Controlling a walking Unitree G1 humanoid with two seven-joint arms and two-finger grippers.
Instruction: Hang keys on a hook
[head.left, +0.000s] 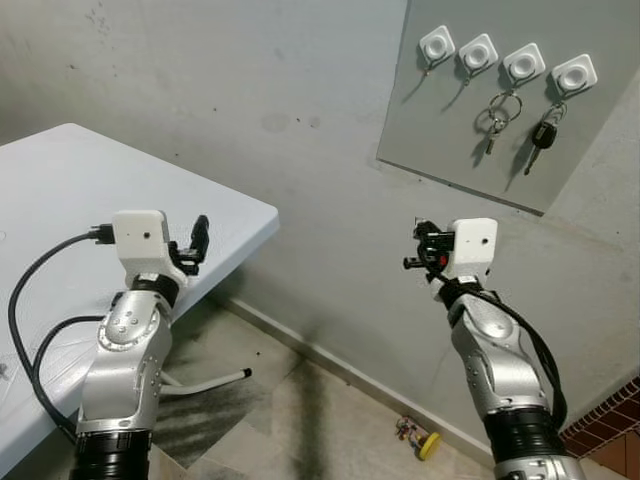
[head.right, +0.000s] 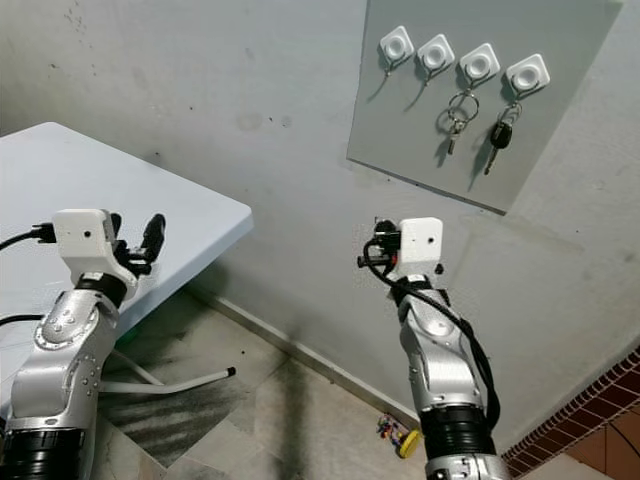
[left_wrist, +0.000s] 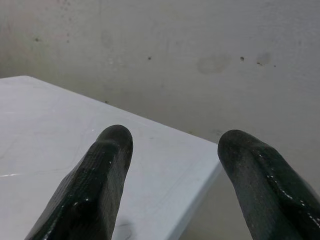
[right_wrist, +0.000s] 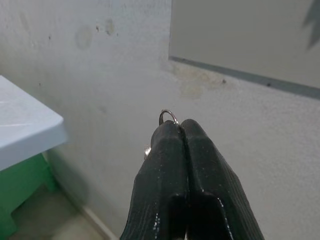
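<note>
- Grey stained wall (head.left: 250, 90) stands before us, and on its right part a grey board (head.left: 500, 110) carries four white hooks (head.left: 478, 52) in a row.
- We see a ring with keys (head.left: 497, 118) hanging on the third hook and a black car key (head.left: 543, 135) on the fourth, at far right.
- At left a white table (head.left: 90, 200) reaches toward the wall; below is a tiled floor (head.left: 300, 420) with dark marks.
- Our left gripper (head.left: 195, 245) hovers over the table's right edge, fingers spread apart with nothing between them.
- Our right gripper (right_wrist: 181, 131) is raised at right, below the board, fingers pressed together on a small key ring (right_wrist: 169, 115).
</note>
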